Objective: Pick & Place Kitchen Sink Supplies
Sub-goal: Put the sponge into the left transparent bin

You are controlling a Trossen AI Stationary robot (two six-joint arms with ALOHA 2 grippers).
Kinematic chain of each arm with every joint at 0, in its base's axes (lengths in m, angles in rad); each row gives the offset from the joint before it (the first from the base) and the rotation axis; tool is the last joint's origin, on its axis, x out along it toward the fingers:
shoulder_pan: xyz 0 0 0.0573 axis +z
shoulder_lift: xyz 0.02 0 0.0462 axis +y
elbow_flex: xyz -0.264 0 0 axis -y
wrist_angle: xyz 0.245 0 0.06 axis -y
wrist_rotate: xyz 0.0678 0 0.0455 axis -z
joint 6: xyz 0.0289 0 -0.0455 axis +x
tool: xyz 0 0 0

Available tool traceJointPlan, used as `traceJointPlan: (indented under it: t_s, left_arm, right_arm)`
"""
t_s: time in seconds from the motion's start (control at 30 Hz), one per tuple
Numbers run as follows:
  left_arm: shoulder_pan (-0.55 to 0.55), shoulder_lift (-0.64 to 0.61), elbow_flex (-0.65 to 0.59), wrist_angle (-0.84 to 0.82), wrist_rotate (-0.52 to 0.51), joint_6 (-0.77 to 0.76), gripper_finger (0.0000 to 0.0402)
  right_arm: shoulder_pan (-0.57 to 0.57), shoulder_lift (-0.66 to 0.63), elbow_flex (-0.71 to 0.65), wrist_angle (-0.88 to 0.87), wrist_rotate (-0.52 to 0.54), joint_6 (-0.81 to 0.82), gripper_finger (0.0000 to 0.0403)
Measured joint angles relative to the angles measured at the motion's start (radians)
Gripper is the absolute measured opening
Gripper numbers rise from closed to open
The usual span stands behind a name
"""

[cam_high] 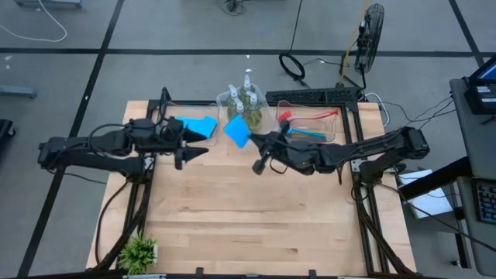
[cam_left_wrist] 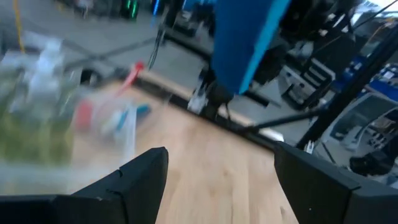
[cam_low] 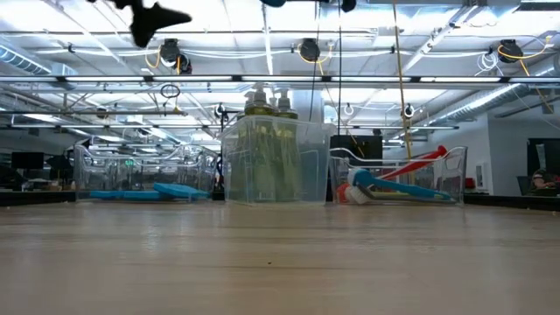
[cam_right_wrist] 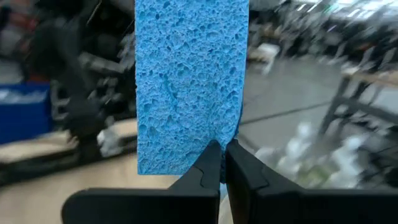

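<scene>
Right gripper [cam_right_wrist: 222, 163] is pinched fully closed on the lower edge of a light-blue sponge [cam_right_wrist: 189, 81]; the sponge stands up past the fingertips, gripped at one corner of its short edge. In the high view that sponge [cam_high: 237, 132] hangs in the air at the tip of the right arm, just in front of the middle tub [cam_high: 232, 99] that holds the pump bottles [cam_high: 246, 94], and looks to overlap that tub's near edge. Left gripper [cam_left_wrist: 221, 165] is spread wide with nothing between its fingers; it sits just across from the held sponge, with a small gap of bare wood between the two tools. More sponges [cam_high: 198, 125] lie in the tub just behind the left gripper, seen flat on its floor in the low view [cam_low: 179, 190]. Brushes [cam_high: 306, 124] with red and blue handles lie in the tub [cam_high: 329, 128] to the far side of the right arm. The three tubs line the back edge of the table [cam_high: 248, 217]; everything in front of both grippers is open wood. A potted plant [cam_high: 139, 252] sits at the near corner on the left arm's side, well apart from both tools.
</scene>
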Motion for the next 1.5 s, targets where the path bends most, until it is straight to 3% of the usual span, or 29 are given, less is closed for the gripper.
traceJointPlan:
  t_s: [0.3, 0.6, 0.77, 1.5]
  left_arm:
    - [-0.043, 0.214, 0.000, 0.377, -0.167, 0.167, 0.0293]
    - [-0.043, 0.389, 0.000, 0.676, -0.209, 0.233, 0.0296]
    - [-0.040, 0.431, 0.000, 0.722, -0.292, 0.234, 0.0296]
    - [-0.017, 0.439, 0.000, 0.820, -0.257, 0.162, 0.0296]
  right_arm:
    - [-0.004, 0.010, 0.000, 0.120, 0.179, -0.088, 0.0000]
    - [-0.009, 0.038, 0.000, 0.117, 0.191, -0.084, 0.0000]
    - [-0.009, 0.037, 0.000, 0.114, 0.206, -0.083, 0.0000]
    - [-0.036, 0.075, -0.001, 0.105, 0.096, 0.026, 0.0000]
